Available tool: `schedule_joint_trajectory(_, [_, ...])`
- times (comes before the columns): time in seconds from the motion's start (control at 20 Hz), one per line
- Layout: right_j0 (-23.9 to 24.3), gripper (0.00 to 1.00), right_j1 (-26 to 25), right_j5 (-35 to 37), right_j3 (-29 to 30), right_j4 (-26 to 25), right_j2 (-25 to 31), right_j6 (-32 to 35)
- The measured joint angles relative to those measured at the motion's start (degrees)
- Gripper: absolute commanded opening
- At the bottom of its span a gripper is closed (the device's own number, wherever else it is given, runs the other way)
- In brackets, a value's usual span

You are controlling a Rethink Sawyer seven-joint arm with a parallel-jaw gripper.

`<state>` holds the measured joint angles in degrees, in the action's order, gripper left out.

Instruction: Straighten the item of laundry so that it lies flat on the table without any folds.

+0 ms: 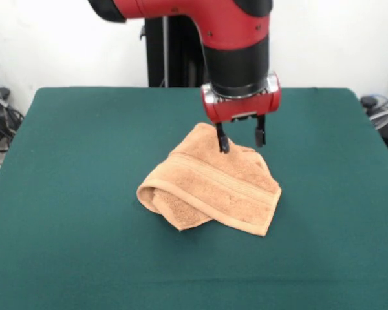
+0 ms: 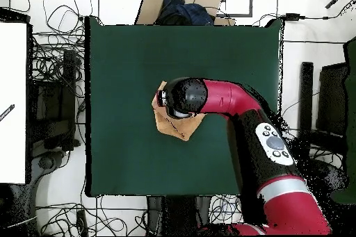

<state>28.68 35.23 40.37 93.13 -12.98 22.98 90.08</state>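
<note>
peach towel (image 1: 213,187), folded, mid green table (image 1: 84,194)

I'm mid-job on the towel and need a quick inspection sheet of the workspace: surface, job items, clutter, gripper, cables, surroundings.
Surface: dark green table, no tears or stains seen.
Job's things: peach-orange towel near the table's middle, folded over on itself with a rolled edge on its picture-left side in the front view; not flat.
Clutter: nothing seen on the table.
Gripper: gripper open, fingers pointing down well above the towel's near right part in the front view; they do not touch the cloth.
Cables: tangled cables on the floor round the table, none on it.
Surroundings: cardboard box beyond one table edge; white wall behind.
</note>
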Motion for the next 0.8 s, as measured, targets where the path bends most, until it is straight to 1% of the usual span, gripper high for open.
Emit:
schedule_joint_trajectory(0.35, [0.7,1.00,2.2,0.0,0.0,-0.1,0.0,0.0])
schedule_joint_trajectory(0.8, [3.2,1.00,1.5,0.0,0.1,-0.4,0.0,0.0])
